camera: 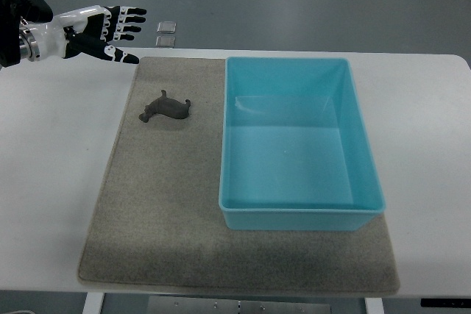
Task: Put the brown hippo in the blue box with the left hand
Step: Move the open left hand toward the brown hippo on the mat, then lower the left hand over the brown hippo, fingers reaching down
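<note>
Brown hippo (165,107) lies on its side on the grey mat (162,211), in the mat's far left part; head end points toward the left, legs toward the far edge; nothing touches it. Blue box (302,215) sits on the right half of the same mat, just beside the hippo to its right but apart from it; box interior shows only its own floor. Mat rests on the white surface (51,167); its right front corner runs close to the surface's front edge. Left hand (110,33) hangs over the far left corner of the surface, beyond the mat's far edge; fingers spread and extended toward the right, thumb angled toward the mat, holding nothing; hand is apart from the hippo, which lies nearer the camera and to the right of it. Two small pale squares (166,33) lie on the floor past the surface's far edge, just right of the fingertips.
</note>
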Controlling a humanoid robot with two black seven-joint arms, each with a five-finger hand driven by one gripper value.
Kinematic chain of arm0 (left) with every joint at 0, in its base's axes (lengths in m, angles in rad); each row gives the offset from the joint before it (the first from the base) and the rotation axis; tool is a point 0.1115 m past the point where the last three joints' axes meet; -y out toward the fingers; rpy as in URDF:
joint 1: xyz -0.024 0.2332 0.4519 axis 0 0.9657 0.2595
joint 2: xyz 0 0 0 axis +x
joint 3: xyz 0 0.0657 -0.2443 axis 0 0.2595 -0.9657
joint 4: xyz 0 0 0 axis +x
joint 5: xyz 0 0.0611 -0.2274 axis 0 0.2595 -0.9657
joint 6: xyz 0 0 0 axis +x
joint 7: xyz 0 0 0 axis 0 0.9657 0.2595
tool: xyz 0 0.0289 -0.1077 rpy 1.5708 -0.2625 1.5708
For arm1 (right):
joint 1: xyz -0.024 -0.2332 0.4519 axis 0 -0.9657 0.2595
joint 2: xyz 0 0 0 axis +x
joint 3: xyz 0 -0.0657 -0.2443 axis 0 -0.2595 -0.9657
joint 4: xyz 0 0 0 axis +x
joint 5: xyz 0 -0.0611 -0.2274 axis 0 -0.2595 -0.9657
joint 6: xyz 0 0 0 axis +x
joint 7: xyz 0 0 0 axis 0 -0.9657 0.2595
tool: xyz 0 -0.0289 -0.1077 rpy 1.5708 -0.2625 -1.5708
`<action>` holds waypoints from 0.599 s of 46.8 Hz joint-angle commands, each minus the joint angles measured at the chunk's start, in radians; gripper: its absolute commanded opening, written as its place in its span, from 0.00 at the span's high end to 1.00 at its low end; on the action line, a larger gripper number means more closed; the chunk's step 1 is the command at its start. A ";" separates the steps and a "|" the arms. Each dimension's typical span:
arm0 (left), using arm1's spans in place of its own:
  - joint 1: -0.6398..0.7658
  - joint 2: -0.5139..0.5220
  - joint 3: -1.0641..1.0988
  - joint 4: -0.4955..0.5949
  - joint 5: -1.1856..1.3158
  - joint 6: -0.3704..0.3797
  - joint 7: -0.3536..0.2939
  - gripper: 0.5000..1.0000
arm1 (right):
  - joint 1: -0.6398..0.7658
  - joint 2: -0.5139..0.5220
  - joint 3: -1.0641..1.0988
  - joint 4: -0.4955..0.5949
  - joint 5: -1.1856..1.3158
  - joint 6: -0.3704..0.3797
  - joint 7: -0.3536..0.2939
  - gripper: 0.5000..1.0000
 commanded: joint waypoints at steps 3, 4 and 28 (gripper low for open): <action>0.002 0.002 0.001 -0.037 0.113 0.031 -0.001 0.00 | 0.000 0.000 0.000 0.000 0.000 0.000 0.000 0.13; 0.002 0.002 0.001 -0.044 0.133 0.039 -0.001 0.00 | 0.000 0.000 0.000 0.000 0.000 0.000 0.000 0.13; -0.012 0.011 0.199 -0.202 0.509 0.310 -0.003 0.00 | 0.000 0.000 0.000 0.000 0.000 0.000 0.000 0.13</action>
